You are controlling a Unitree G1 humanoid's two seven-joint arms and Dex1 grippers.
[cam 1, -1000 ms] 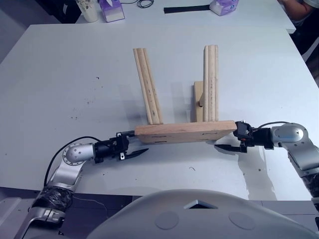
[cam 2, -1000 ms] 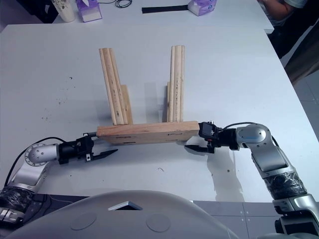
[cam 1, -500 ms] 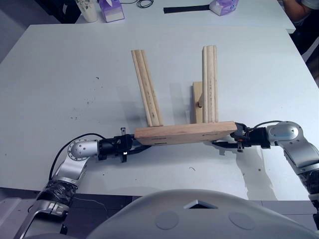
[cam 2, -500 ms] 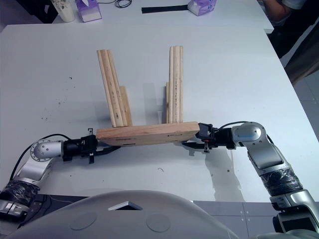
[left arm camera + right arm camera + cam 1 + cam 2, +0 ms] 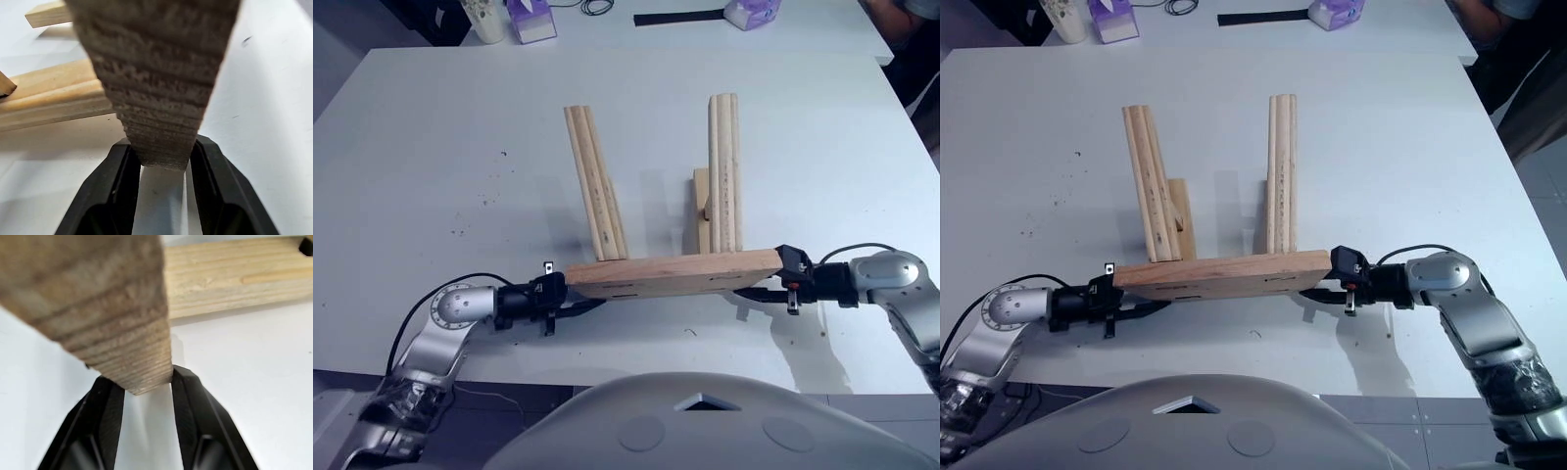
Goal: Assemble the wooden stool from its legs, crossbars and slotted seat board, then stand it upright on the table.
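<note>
seat board (image 5: pixel 675 271) is clamped endwise by left claw (image 5: pixel 574 298) and right claw (image 5: pixel 760 287); it should be rotated evenly, grip kept level.

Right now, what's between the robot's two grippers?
The slotted seat board fills the gap. The left gripper and right gripper each clamp one end of it, as both eye views show.
</note>
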